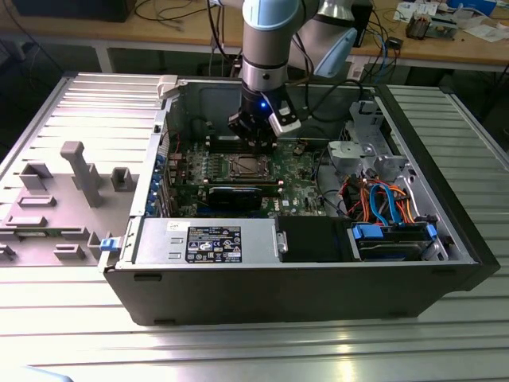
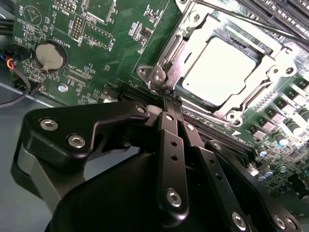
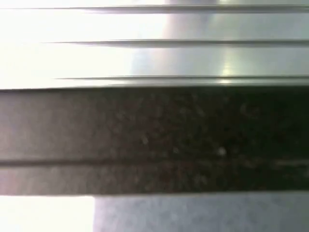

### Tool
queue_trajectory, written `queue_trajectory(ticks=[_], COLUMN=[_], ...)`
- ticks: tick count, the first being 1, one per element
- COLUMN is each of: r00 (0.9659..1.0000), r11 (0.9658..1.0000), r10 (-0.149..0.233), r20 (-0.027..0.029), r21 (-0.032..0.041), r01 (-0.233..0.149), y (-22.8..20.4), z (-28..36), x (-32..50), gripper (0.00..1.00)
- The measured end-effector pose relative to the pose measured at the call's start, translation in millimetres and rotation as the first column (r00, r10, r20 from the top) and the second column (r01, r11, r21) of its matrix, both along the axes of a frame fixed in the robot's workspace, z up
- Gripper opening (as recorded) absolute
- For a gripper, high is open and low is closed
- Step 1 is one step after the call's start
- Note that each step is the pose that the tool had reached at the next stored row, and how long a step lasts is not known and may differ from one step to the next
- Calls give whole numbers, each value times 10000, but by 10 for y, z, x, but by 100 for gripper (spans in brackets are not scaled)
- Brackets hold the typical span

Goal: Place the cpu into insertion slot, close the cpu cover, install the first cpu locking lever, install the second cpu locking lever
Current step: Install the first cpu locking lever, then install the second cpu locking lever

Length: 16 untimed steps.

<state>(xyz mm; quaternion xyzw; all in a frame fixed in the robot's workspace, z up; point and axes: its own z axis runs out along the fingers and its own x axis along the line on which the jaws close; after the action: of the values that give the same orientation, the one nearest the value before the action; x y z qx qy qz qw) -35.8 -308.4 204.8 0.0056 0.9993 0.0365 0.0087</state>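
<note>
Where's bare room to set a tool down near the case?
Free: ribbed metal table in front of the computer case, and right of it. Crowded: grey fixture blocks on the exterior view's left; inside, gripper over the cpu, cable bundle beside drive bay.

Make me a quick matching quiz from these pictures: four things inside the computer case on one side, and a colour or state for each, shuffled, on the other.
Things:
1. cpu
2. cpu cover
3. gripper
4. graphics card

Descriptions:
A. long and black, lying across the green board
B. fingers shut, tips at a corner of the socket
C. dull silver square seated in the socket
D. silvery frame lying down around the chip

Pairs: 1-C, 2-D, 3-B, 4-A
</note>
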Motion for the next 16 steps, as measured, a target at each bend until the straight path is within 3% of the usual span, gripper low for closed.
queue_trajectory(ticks=[6, 16], r00=[10000, 10000], r11=[10000, 10000], r10=[-3, -1], r20=[0, -1], r21=[-78, -79], r01=[3, 1], y=[-4, -9], z=[22, 22], x=[-1, -1], gripper=[11, 11])
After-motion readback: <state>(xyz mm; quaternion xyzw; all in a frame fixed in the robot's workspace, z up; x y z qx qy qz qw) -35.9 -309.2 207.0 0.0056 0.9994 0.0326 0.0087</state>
